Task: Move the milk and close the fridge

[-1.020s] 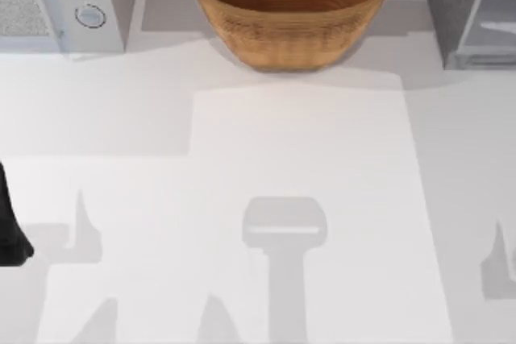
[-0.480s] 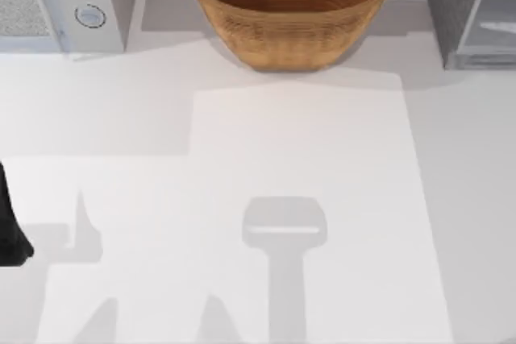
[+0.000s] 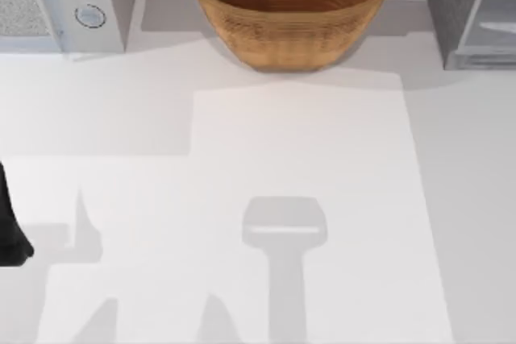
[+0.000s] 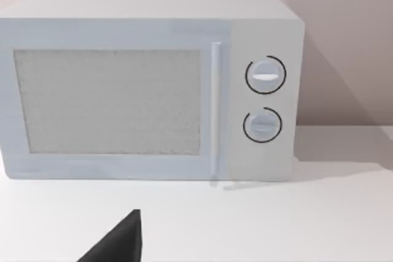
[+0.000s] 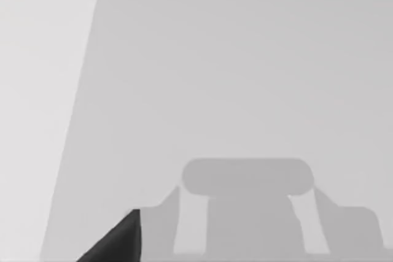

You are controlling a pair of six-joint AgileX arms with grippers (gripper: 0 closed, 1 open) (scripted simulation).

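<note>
The fridge stands at the back right of the table, a grey box with a pale translucent door panel toward the right edge. The milk is out of view. A black part of my left arm sits at the table's left edge, low over the surface. In the left wrist view a black tip of my left gripper points toward the white box with two knobs. In the right wrist view a black tip of my right gripper hangs over bare table crossed by grey shadows.
A white microwave with two round knobs stands at the back left. A large woven basket sits at the back middle, between microwave and fridge. The white tabletop carries shadows of the arms.
A grey shadow at the table's right edge, present one second ago, has slid out of the top view. The left arm has not moved.
</note>
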